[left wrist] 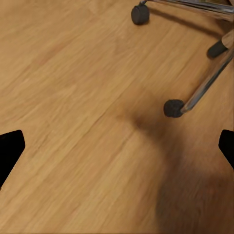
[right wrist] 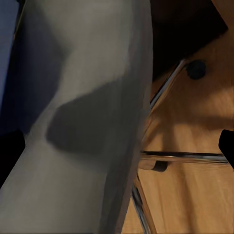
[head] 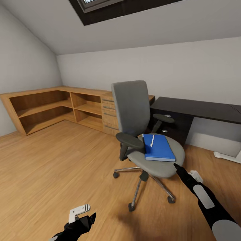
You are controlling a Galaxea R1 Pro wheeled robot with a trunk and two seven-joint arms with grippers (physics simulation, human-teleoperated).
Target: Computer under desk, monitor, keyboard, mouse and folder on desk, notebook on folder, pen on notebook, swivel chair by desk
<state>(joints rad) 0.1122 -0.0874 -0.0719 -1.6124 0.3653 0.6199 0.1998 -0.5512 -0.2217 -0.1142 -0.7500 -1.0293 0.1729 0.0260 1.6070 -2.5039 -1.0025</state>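
The grey swivel chair [head: 134, 110] stands mid-room on the wooden floor. On its seat lies a flat blue item [head: 159, 149], folder or notebook, I cannot tell which, with a white pen [head: 152, 140] on top. My right gripper [head: 176, 166] is open at the seat's front edge, just short of the blue item's corner. In the right wrist view the grey seat [right wrist: 87, 122] looms close, with a blue sliver [right wrist: 6, 48] at one side. My left gripper [head: 89, 219] hangs open low over the floor. The dark desk [head: 201, 108] stands behind the chair.
Wooden corner shelves [head: 43, 107] and a drawer unit [head: 108, 115] line the back left wall. A white object [head: 227, 156] lies on the floor beside the desk. The chair's chrome legs and casters [left wrist: 173, 108] spread near my left gripper. Open floor stretches to the left.
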